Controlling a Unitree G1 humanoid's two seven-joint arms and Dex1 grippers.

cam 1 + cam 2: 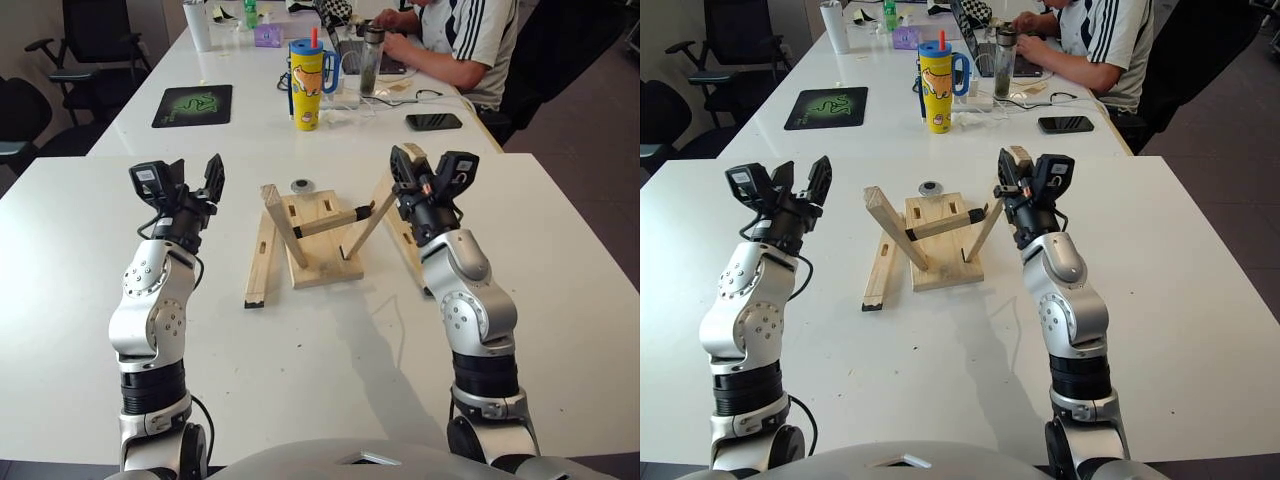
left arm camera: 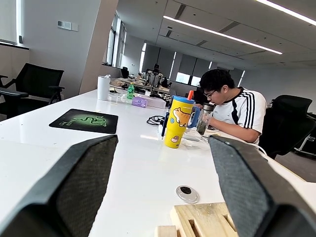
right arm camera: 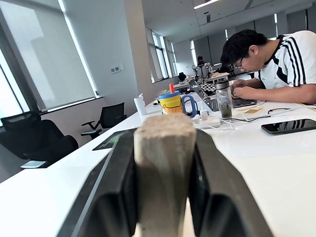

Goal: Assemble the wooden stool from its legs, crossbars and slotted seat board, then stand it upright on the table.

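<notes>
While the left tool (image 1: 196,175) hangs spread apart above the desk (image 1: 320,350), the right tool (image 1: 418,172) is clamped on a tilted leg (image 3: 164,148). A crossbar (image 1: 330,222) reaches toward it from another leaning leg (image 1: 283,225) over the flat seat board (image 1: 325,268). Beyond stands a yellow cup (image 1: 308,85).

seat board (image 1: 330,268) mid-table (image 1: 330,360) | loose leg (image 1: 261,258) at its 9 | grommet (image 1: 302,185) at 12 | my left gripper (image 1: 195,172) at 10 | my right gripper (image 3: 165,143) at 2
</notes>
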